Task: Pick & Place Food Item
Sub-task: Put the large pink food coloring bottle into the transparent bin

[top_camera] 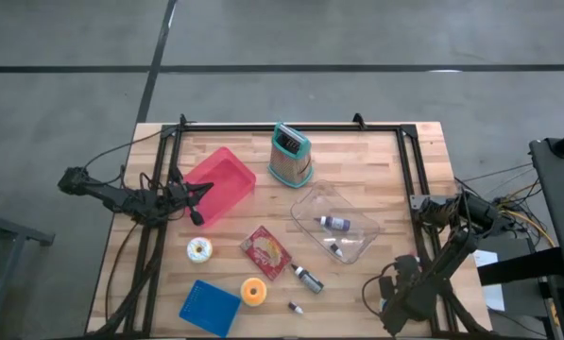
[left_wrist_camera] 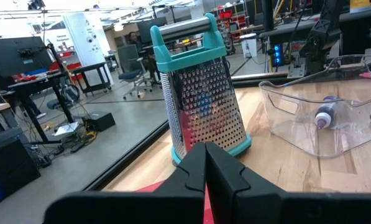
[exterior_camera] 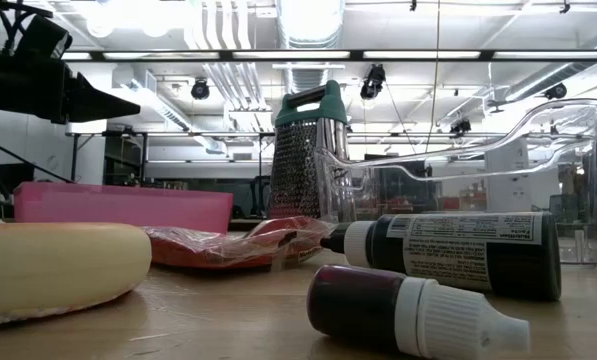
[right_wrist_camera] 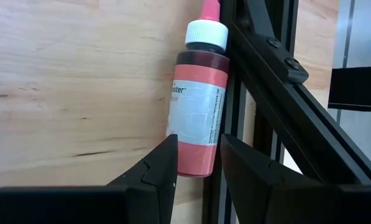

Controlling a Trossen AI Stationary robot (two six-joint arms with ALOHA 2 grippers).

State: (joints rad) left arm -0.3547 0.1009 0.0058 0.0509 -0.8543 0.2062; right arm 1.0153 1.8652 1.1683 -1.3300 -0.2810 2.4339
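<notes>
- The right gripper (right_wrist_camera: 197, 163) sits low at the near right corner of the table (top_camera: 423, 161), its jaws part-way open and astride the lower end of a red bottle (right_wrist_camera: 199, 111) that lies flat on the wood, hard against the black frame rail (right_wrist_camera: 260, 74).
- I can't tell whether the fingers (right_wrist_camera: 157, 168) are actually pinching the bottle or only bracketing it; the gap looks close to the bottle's width.
- To my eye the bottle is small, light, stiff plastic with a smooth label, so it may slip or roll. The straight body below the white cap (right_wrist_camera: 206, 32) looks the place to hold; the cap end tapers and would squirt out of a pinch.
- The rail is the awkward part: one finger has little room on that side.
- The left gripper (left_wrist_camera: 205, 168) is closed on nothing, hovering at the rim of the pink bin (top_camera: 220, 184) and pointing at the grater (left_wrist_camera: 201, 87).
- From overhead the red bottle is hidden under the right arm (top_camera: 433, 274).
- Elsewhere lie a clear tray (top_camera: 336, 222) with small bottles in it, a wrapped red packet (top_camera: 266, 251), a frosted doughnut (top_camera: 199, 249), an orange ring (top_camera: 253, 292), a blue square (top_camera: 210, 307) and dark dropper bottles (exterior_camera: 458, 252).
- Which thing counts as the food item, and where it goes, isn't plain; the pink bin is only my guess.
</notes>
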